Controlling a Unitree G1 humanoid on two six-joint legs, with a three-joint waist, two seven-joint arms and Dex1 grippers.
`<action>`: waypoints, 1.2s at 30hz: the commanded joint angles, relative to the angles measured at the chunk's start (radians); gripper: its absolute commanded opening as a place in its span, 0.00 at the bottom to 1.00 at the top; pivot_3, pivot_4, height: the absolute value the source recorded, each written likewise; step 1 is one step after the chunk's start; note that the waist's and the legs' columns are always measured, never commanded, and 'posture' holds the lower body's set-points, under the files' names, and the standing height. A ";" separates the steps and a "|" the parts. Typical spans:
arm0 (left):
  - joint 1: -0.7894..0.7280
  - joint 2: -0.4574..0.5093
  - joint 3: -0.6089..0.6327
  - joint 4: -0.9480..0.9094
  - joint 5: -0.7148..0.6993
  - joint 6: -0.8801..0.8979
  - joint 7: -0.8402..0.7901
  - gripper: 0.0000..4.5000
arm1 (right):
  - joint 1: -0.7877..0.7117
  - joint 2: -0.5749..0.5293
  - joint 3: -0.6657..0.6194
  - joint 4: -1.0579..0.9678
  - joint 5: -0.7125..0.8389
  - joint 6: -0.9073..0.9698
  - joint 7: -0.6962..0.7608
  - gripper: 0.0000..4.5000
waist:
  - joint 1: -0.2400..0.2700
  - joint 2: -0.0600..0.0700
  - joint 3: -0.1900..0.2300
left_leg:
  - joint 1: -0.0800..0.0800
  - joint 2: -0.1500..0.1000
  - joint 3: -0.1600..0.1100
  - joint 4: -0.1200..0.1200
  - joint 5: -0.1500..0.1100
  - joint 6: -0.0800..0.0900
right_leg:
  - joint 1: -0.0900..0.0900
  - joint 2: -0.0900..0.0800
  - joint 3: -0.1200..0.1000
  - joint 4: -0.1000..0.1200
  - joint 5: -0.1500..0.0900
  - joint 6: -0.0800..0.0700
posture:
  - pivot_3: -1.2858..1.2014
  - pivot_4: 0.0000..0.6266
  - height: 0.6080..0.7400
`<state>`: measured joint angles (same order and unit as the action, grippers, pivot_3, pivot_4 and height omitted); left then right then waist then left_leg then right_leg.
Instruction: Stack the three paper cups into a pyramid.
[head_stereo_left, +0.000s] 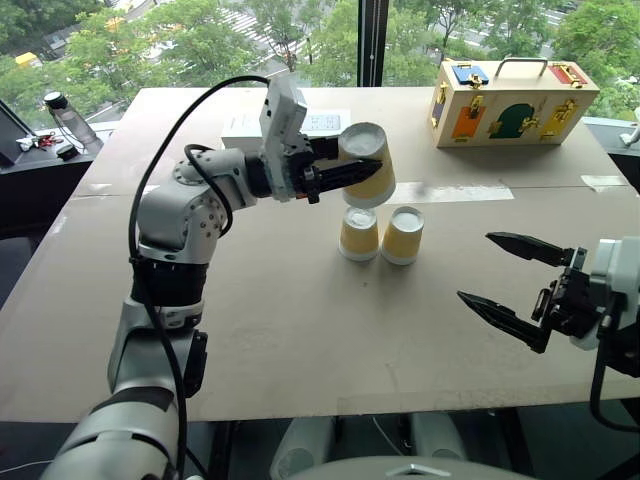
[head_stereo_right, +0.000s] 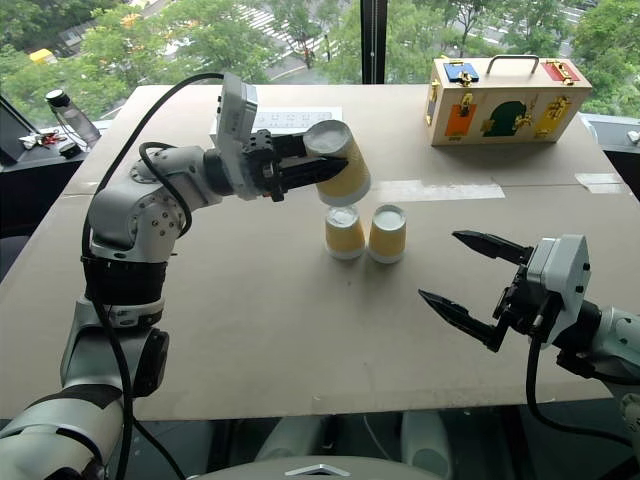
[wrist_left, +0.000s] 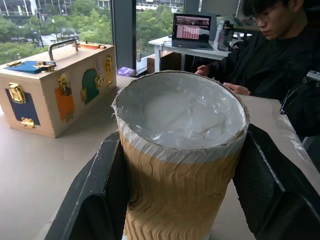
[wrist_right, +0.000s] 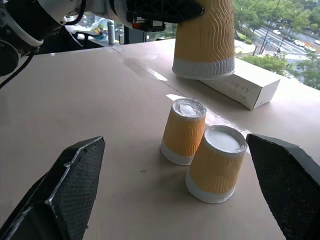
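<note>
Paper cup (head_stereo_left: 366, 165) clamped in left hand (head_stereo_left: 352, 170) — above two others (head_stereo_left: 381, 235).

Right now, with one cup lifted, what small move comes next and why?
Probably ease the left end effector down and slightly right, so the held cup centres over the two cups standing upside down side by side; it hangs above them, nearer the left one.

The three paper cups (head_stereo_left: 381, 236) have yellow-tan ribbed sides with white rims and bases. Both the left claw (head_stereo_left: 345, 172) and right claw (head_stereo_left: 505, 280) are black, over a pale beige surface (head_stereo_left: 300, 330). The wooden box (head_stereo_left: 515, 100) is tan with blue, orange, green and red panels and gold latches.
</note>
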<state>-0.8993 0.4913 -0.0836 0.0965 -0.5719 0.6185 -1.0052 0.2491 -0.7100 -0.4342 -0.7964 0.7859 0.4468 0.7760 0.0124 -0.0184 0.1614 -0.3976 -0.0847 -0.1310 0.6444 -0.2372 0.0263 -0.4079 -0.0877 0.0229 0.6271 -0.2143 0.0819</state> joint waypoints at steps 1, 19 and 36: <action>-0.053 -0.022 -0.020 0.080 0.051 -0.058 -0.031 0.51 | 0.068 0.028 -0.061 -0.064 -0.008 -0.038 -0.021 1.00 | -0.003 0.000 0.000 | 0.000 0.000 0.001 0.000 0.000 0.000 | 0.000 0.000 0.001 0.000 0.000 0.000 | 0.52 0.24 1.00; -0.082 -0.124 -0.043 0.279 0.164 -0.162 -0.144 0.51 | 0.352 0.189 -0.135 -0.088 -0.092 -0.213 -0.038 1.00 | -0.001 0.000 0.000 | 0.000 0.000 0.002 0.002 0.000 0.001 | 0.000 0.000 0.002 0.000 0.000 0.000 | 0.52 0.24 1.00; -0.008 -0.075 0.061 0.098 0.093 -0.037 -0.119 0.98 | 0.330 0.139 -0.135 -0.029 -0.078 -0.225 -0.009 1.00 | -0.005 0.000 0.000 | 0.000 0.000 0.002 0.002 0.000 0.001 | 0.000 0.000 0.002 0.000 0.000 0.000 | 0.52 0.24 1.00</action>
<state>-0.9044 0.3767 -0.0885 0.2916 -0.4261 0.5309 -1.1413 0.5876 -0.5579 -0.5504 -0.8276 0.6937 0.2342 0.7583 0.0070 -0.0181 0.1615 -0.3975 -0.0841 -0.1293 0.6466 -0.2377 0.0271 -0.4077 -0.0879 0.0255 0.6274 -0.2143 0.0822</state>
